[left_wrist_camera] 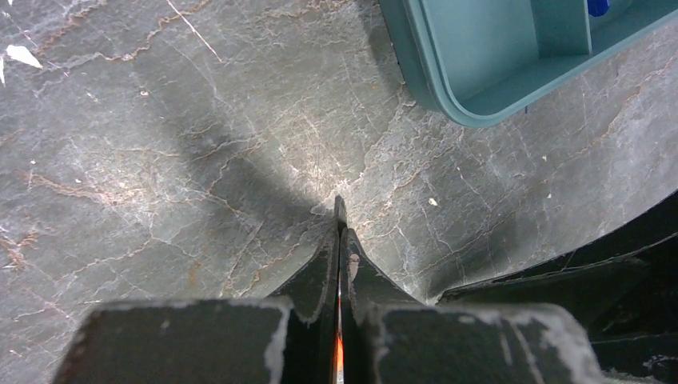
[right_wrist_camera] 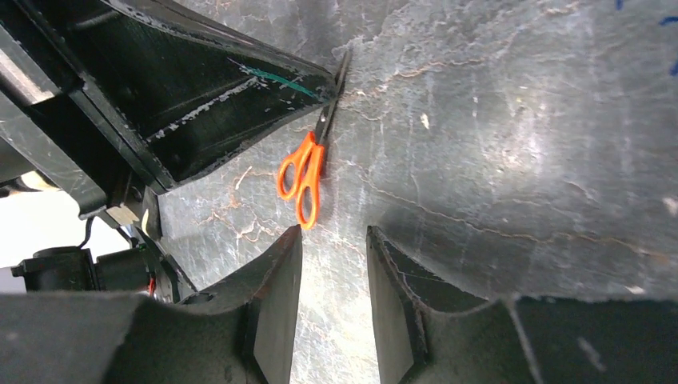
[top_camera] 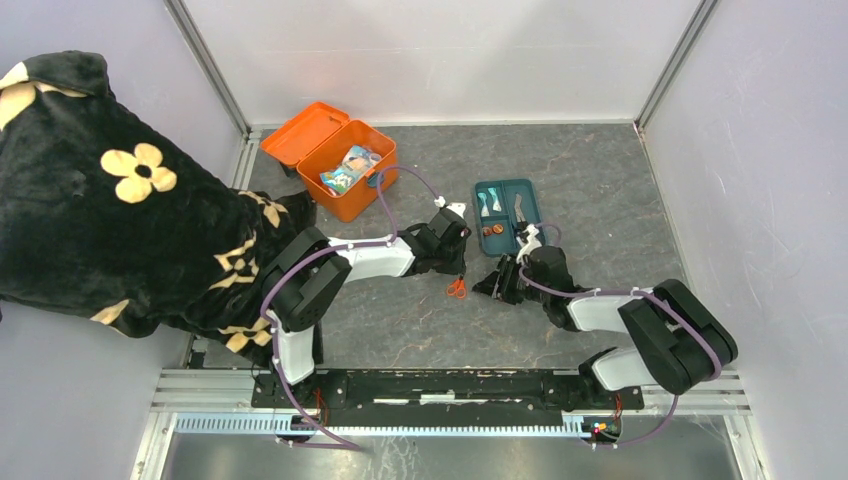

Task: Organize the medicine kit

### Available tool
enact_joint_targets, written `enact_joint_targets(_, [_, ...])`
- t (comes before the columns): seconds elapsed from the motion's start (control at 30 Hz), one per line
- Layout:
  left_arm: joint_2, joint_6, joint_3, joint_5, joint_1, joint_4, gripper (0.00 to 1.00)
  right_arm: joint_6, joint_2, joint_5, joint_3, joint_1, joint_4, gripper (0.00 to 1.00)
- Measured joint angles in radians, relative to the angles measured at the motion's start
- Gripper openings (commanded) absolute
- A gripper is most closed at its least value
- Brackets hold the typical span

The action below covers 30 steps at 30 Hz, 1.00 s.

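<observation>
Nearest: right gripper (right_wrist_camera: 332, 238) narrowly parted, empty; left gripper (left_wrist_camera: 339, 232) clamped on orange-handled metal scissors (right_wrist_camera: 304, 176). Open orange plastic medicine kit (top_camera: 362, 203) holds blue-white packets (top_camera: 348, 168); flat teal plastic tray (top_camera: 507, 183) holds small items.

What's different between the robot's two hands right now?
The left hand is shut, pinching the blades of the orange scissors; the right hand is open, with nothing between its fingers. The left hand grips the scissors, while the right hand only faces their handles and stays apart from them. Both hands are black, two-fingered and low over the grey table.
</observation>
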Motion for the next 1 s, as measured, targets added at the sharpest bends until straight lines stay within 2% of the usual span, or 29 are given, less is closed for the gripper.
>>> enact_joint_targets(0.2, [-0.003, -0.004, -0.011, 0.024, 0.011, 0.019, 0.02, 0.042, 0.052, 0.012, 0.024, 0.045, 0.014, 0.40])
enact_joint_targets(0.6, [-0.004, -0.004, -0.016, 0.042, 0.016, 0.026, 0.02, 0.208, 0.196, 0.008, 0.026, 0.061, 0.211, 0.35])
enact_joint_targets(1.0, [-0.004, -0.004, -0.016, 0.043, 0.016, 0.026, 0.02, 0.240, 0.272, 0.007, 0.052, 0.062, 0.260, 0.15])
